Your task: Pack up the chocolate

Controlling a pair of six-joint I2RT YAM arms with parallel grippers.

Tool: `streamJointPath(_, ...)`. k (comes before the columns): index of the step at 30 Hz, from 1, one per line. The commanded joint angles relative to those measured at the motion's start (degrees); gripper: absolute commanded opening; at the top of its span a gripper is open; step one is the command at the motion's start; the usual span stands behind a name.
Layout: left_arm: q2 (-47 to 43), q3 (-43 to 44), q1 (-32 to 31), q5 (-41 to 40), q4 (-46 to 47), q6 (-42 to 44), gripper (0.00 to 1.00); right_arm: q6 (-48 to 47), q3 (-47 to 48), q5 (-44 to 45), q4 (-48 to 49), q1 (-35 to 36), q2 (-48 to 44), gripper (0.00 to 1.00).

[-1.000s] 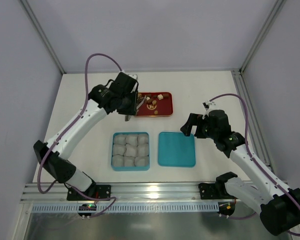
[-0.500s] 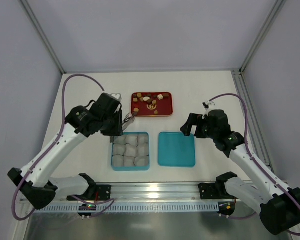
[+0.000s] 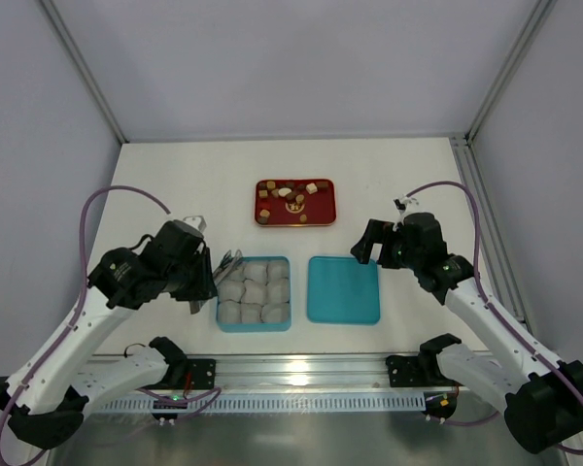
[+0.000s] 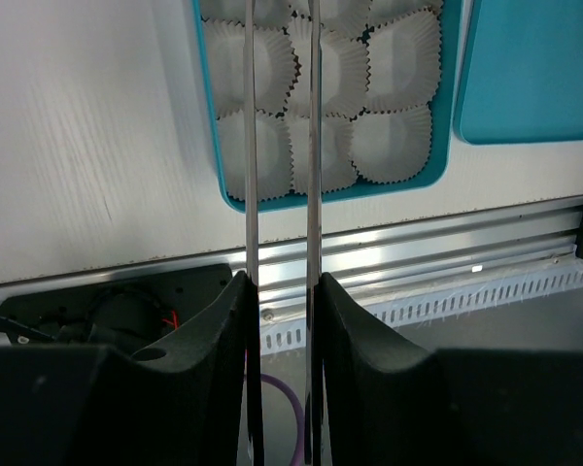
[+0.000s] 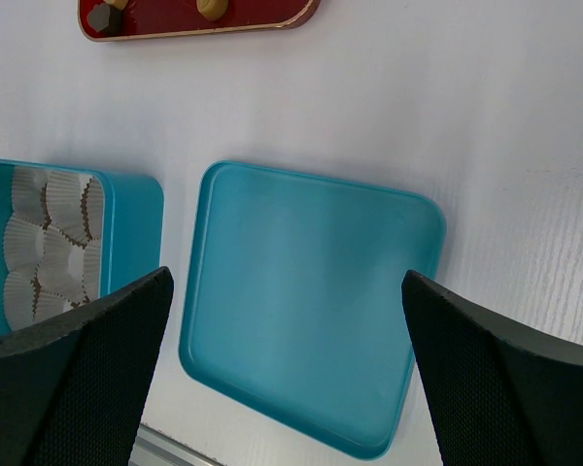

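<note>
The chocolate (image 3: 293,202) lies as small brown, tan and cream pieces on the red tray (image 3: 325,216) at the back. My left gripper (image 3: 206,277) is shut on metal tweezers (image 3: 228,262), whose tips reach over the far left corner of the teal box (image 3: 221,291). White paper cups (image 3: 255,291) fill that box. In the left wrist view the two tweezer blades (image 4: 250,146) run up over the cups (image 4: 398,58) and off the frame's top, so the tips are hidden. My right gripper (image 3: 364,245) hangs open above the teal lid (image 3: 343,289), nothing between its fingers (image 5: 126,330).
The lid (image 5: 311,243) lies flat just right of the box (image 5: 136,214). The tray's near edge (image 5: 175,24) with two pieces shows at the top of the right wrist view. An aluminium rail (image 3: 301,369) runs along the table's near edge.
My left arm has drawn back from the red tray toward the near left, bringing the tweezers to the box's far left corner. The right arm has not moved.
</note>
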Motion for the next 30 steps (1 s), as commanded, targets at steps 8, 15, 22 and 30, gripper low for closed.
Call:
streamJointPath(8, -3.54, -4.44, -0.20, -0.94, -0.06, -3.76, 0.22, 0.19, 0.04, 0.83, 1.11, 0.14, -0.12, 1.00)
streamJointPath(15, -3.45, -4.88, -0.20, -1.82, 0.82, -4.20, 0.25, 0.45, -0.76, 0.48, 1.55, 0.14, -0.48, 1.00)
streamJointPath(22, -3.27, -5.32, -0.20, -2.17, 1.87, -4.82, 0.25, 0.72, -1.28, 0.31, 2.07, 0.23, -0.56, 1.00)
streamJointPath(30, -2.22, -5.32, -0.20, -2.52, 3.72, -5.17, 0.26, 0.81, -1.64, 0.13, 2.51, 0.23, -0.30, 1.00)
